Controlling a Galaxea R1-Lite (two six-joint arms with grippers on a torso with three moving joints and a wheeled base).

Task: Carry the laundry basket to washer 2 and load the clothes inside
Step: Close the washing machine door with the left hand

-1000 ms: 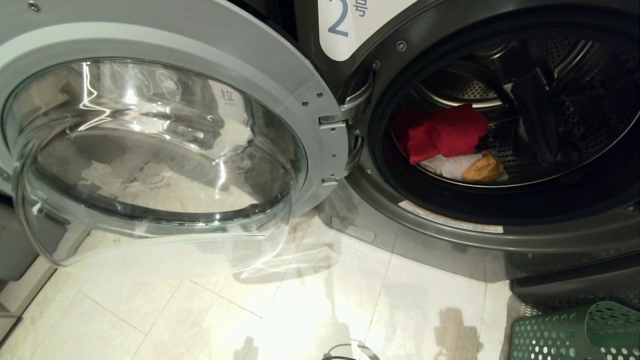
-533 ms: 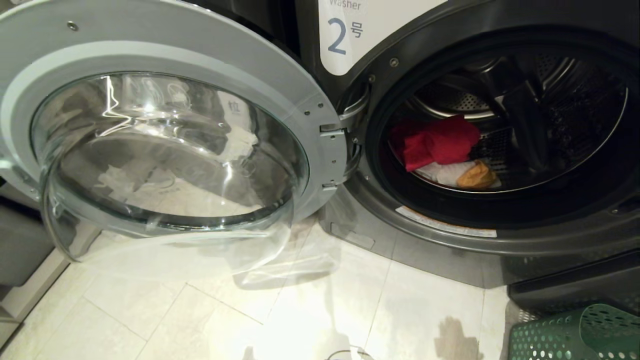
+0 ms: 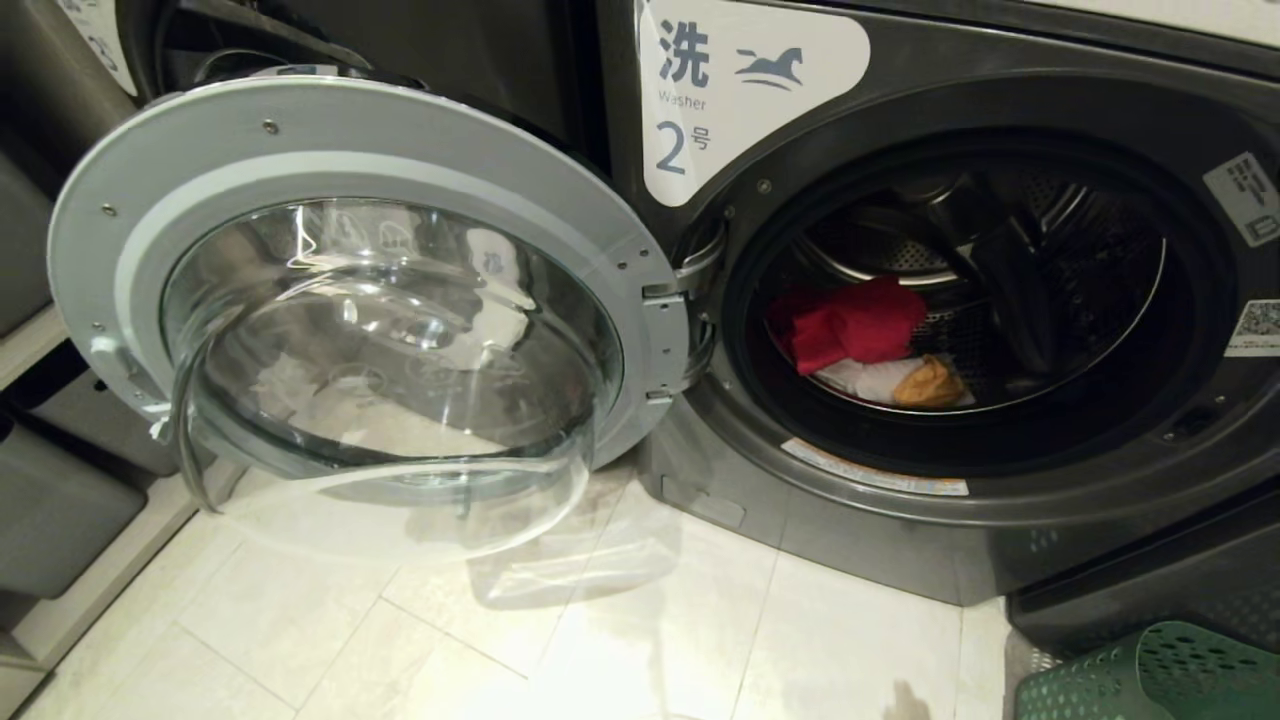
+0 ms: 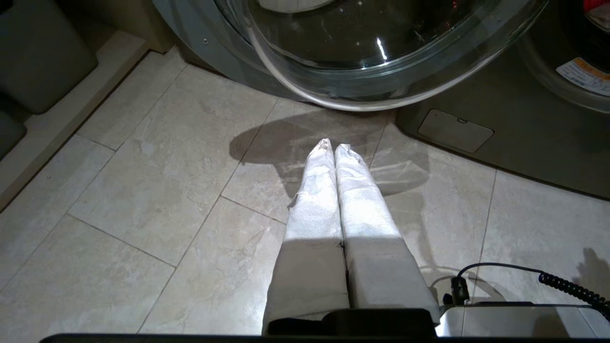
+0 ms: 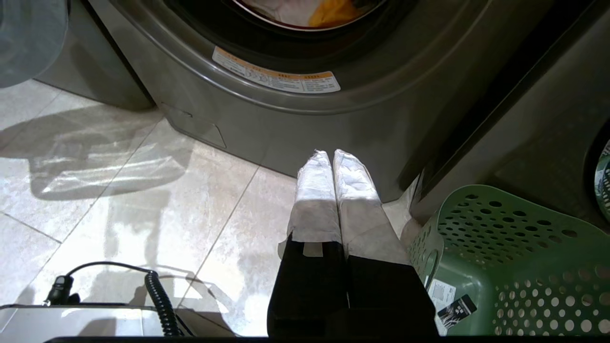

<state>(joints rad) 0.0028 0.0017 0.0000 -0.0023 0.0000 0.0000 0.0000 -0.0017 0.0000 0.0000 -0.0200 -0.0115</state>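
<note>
Before washer 2 (image 3: 1000, 540), both my pincers pressed together and empty, the open door (image 3: 370, 300) could catch a careless swing.

A white label (image 3: 745, 95) on washer 2 (image 3: 1000, 520) reads "洗", "Washer" and "2号", beside a horse logo.

We see the mouth of washer 2 (image 3: 960, 300) standing open and unblocked, with the clothes (image 3: 865, 340) lying low at the drum's front and free room above them; the swung-out glass door (image 3: 380, 330) bars the approach from the left. The laundry basket (image 5: 514, 267) crowds the floor at right; bare tile floor (image 3: 600, 640) lies between.
</note>
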